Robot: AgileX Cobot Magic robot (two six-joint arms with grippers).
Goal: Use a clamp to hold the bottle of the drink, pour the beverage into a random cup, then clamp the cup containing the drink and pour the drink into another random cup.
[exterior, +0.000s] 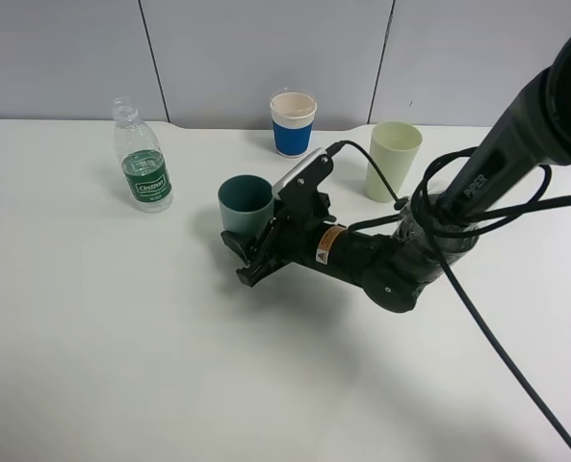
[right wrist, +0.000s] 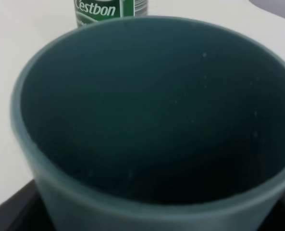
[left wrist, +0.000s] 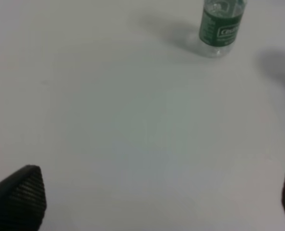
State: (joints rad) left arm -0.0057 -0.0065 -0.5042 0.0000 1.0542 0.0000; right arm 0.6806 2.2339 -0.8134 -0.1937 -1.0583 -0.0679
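Note:
The teal cup (exterior: 245, 202) stands upright on the table, left of centre. My right gripper (exterior: 249, 252) lies low at its base, with the jaws against both sides of the cup. In the right wrist view the teal cup (right wrist: 147, 120) fills the frame, with black fingers (right wrist: 10, 214) at its lower edge. I see no liquid in its dark inside. The bottle (exterior: 142, 171) stands upright at the far left, capless. The white cup with a blue band (exterior: 293, 125) stands at the back. My left gripper (left wrist: 156, 202) is open over bare table, with the bottle (left wrist: 221, 26) well ahead of it.
A taller pale yellow-green tumbler (exterior: 393, 159) stands at the back right, close to the right arm's black cables (exterior: 478, 207). The white table (exterior: 121, 366) runs to a grey wall at the back.

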